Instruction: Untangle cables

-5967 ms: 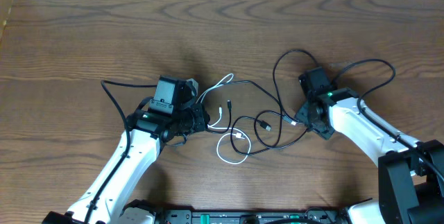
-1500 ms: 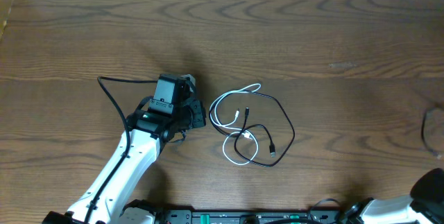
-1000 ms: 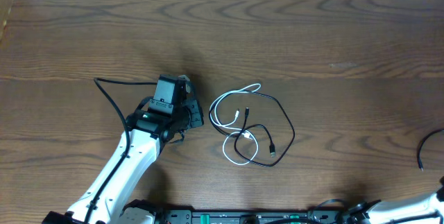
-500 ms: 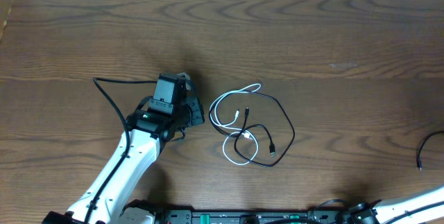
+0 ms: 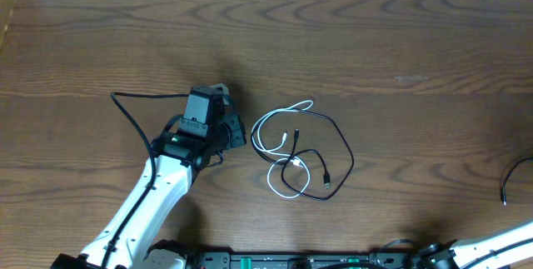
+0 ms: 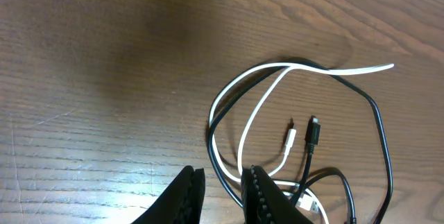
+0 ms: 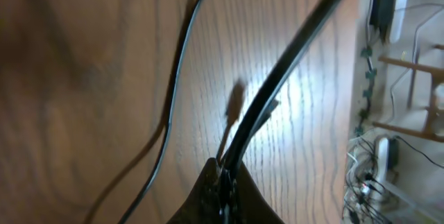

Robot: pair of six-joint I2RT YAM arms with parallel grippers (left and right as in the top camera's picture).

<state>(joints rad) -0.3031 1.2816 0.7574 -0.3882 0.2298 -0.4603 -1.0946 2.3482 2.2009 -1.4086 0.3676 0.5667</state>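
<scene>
The white cable point(image 5: 260, 136) and a black cable point(image 5: 346, 148) lie looped over each other in the middle of the counter point(image 5: 375, 44). They sit nearer its front edge than its far edge, with broad bare wood behind them and to their right. The left arm point(image 5: 158, 181) reaches in just left of the loops. The left jaws stand slightly parted with the black and white cables showing between them, holding nothing, one tip just beside the black loop. A second black cable point(image 5: 510, 177) shows at the counter's right edge, well apart from the tangle. The right jaws are closed tight on it, the cord running up from their tips.
</scene>
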